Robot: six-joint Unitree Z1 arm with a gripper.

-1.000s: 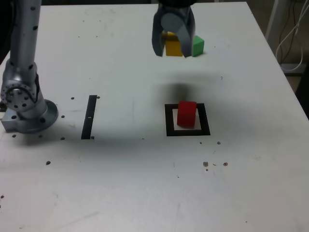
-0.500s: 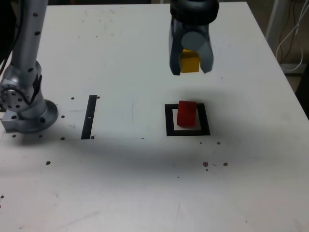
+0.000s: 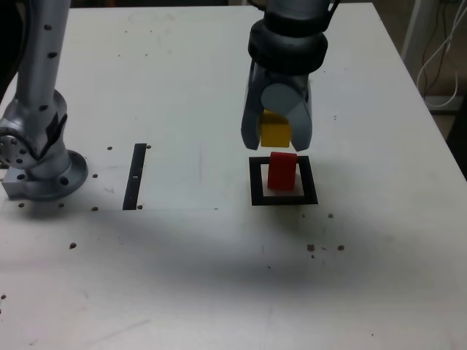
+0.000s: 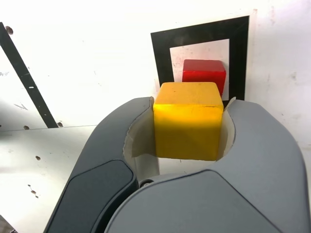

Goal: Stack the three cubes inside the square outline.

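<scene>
Exterior view, yellow cube (image 3: 276, 131) in hand (image 3: 276, 138)

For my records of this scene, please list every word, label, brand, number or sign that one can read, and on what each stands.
There are none to read.
No lettering shows on the yellow cube, the red cube or the gripper.
The black square outline is plain.
</scene>
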